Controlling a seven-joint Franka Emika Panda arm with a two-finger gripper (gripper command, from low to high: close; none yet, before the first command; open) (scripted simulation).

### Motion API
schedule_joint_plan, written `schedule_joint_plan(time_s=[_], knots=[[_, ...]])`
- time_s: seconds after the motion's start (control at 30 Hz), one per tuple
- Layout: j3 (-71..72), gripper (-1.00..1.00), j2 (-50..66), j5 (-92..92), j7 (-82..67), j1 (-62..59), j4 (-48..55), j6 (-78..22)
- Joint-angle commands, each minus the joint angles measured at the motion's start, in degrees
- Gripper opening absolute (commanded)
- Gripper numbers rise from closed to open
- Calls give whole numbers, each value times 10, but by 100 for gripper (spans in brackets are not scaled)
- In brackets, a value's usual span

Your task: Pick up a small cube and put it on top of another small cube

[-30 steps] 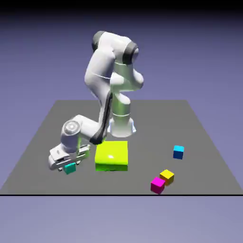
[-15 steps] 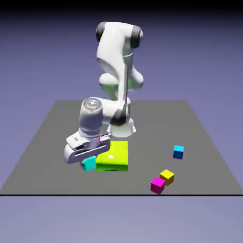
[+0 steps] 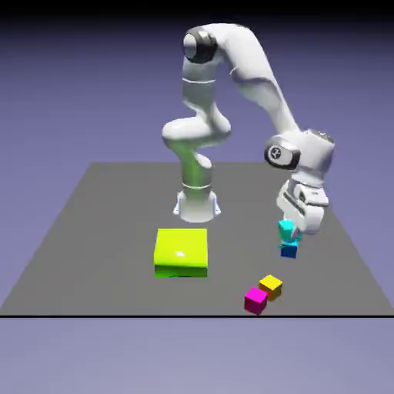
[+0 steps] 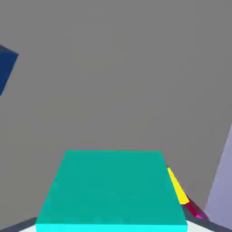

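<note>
The tiny turquoise cube [image 3: 288,229] hangs in my gripper [image 3: 291,233], which is shut on it at the exterior view's right. Lower down and off to one side of it, the tiny dark blue cube [image 3: 289,250] rests on the table; whether the two touch I cannot tell. In the hand view the turquoise cube [image 4: 111,190] fills the lower middle and hides my fingertips. A corner of the blue cube [image 4: 6,68] shows at that view's left edge.
A large lime-green block [image 3: 181,252] lies on the grey table [image 3: 92,223] left of centre. A yellow cube [image 3: 271,286] and a magenta cube [image 3: 255,299] sit together near the front edge; slivers of the yellow cube [image 4: 177,190] and the magenta cube [image 4: 195,209] show in the hand view.
The arm has swung from beside the lime-green block across to the exterior view's right, carrying the turquoise cube, which now hangs near the blue cube, not yet over it.
</note>
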Motion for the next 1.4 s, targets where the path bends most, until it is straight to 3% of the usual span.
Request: schedule_joint_plan(time_s=[0.0, 0.13, 0.47, 0.7, 1.0, 1.37], knots=[[20, -100, -9, -16, -3, 3, -15, 3], [35, -100, -21, -61, -30, 53, -76, 23], [25, -100, -21, -59, -31, 307, -76, 22], [22, -100, -21, -59, -31, 368, -76, 21], [23, -100, -21, -59, -31, 301, -76, 21], [35, -100, -21, -61, -30, 53, -76, 23]])
